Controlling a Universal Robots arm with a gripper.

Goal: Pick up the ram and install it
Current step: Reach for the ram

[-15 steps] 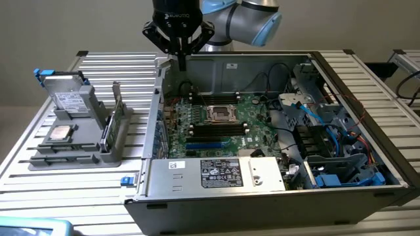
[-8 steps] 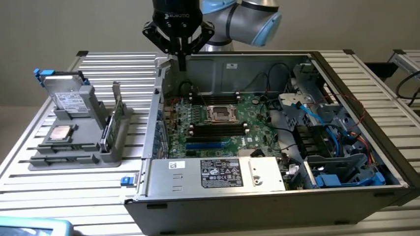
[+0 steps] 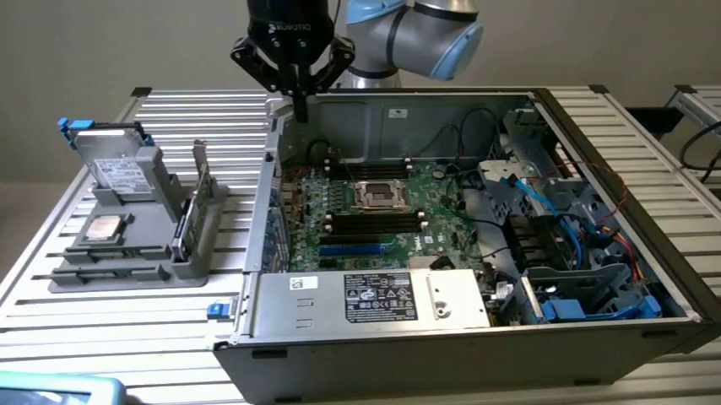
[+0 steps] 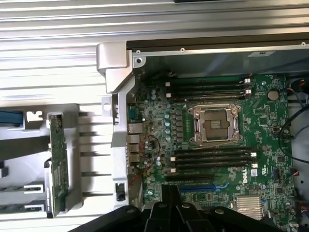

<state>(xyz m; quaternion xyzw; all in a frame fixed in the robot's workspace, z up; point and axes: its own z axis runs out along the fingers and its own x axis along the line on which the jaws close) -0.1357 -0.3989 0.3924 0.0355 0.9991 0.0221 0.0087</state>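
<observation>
Hovering above 1 open computer case (image 3: 451, 359) holding 1 motherboard (image 3: 441, 196), the 2 fingers (image 3: 300, 103) are clenched, empty.

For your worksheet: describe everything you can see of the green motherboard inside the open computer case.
The motherboard is a green circuit board lying flat on the floor of the open metal case. At its middle sits a silver-framed processor socket, empty. Long black memory slots run in rows on both sides of the socket, and they look empty. A blue slot and a finned silver heatsink sit near one edge.
</observation>
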